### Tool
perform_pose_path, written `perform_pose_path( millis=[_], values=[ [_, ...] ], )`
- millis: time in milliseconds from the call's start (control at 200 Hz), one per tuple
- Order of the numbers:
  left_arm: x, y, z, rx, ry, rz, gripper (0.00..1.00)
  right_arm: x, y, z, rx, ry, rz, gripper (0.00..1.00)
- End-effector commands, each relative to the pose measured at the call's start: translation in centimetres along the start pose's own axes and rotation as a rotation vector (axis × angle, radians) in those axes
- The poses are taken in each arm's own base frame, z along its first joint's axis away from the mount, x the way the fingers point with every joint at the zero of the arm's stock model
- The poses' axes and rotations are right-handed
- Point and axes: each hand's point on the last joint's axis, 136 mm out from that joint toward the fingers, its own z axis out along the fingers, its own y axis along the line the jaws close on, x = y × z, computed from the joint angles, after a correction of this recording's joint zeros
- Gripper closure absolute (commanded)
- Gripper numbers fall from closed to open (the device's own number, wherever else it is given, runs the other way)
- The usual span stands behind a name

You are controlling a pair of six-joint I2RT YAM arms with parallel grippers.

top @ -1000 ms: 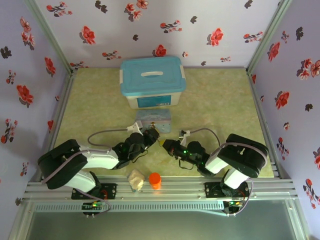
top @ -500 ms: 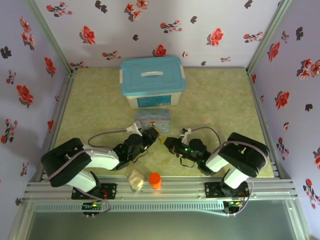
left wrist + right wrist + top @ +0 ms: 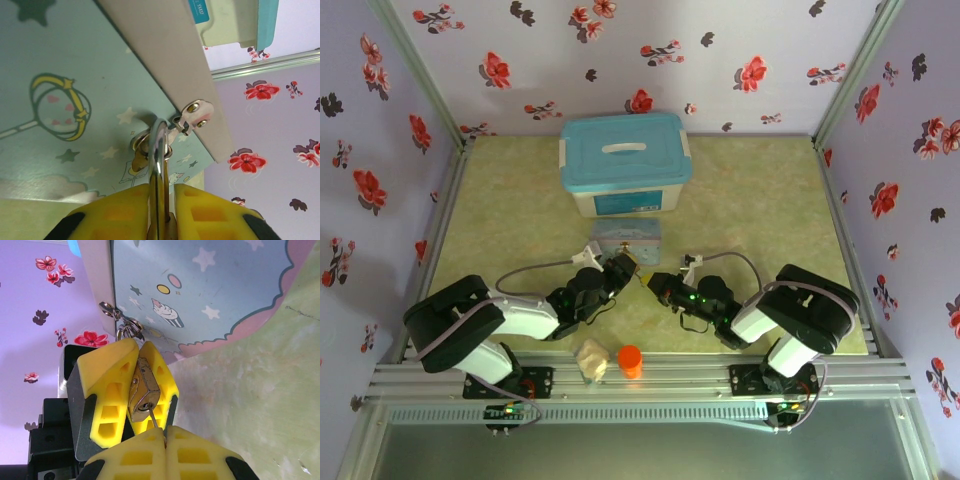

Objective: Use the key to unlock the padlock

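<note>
Key point(image 3: 152, 419), pinched in the right claw point(image 3: 165, 440), sits at the keyhole of the padlock point(image 3: 144, 390) clamped by the left claw point(image 3: 160, 196); turn about its axis, lock held steady.

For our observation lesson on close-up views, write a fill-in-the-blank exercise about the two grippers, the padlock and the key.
1. The left gripper is shut on the brass ____.
2. The right gripper holds the key, whose tip sits in the lock's ____.
3. The silvery shackle passes through a ring on the cartoon-printed ____.
Missing words: padlock; keyhole; tin.
</note>
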Motion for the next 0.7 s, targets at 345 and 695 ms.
perform_pose_path(
  millis=[345, 695],
  values=[
    [1.2, -0.9, -0.1, 0.047, 0.048, -0.016, 1.00, -1.8, 2.4, -0.3, -0.075, -0.086, -0.015, 1.00],
    [1.4, -0.4, 0.3, 0.039, 0.052, -0.026, 1.00, -1.8, 2.2, -0.2, -0.068, -0.086, -0.022, 1.00]
  ],
)
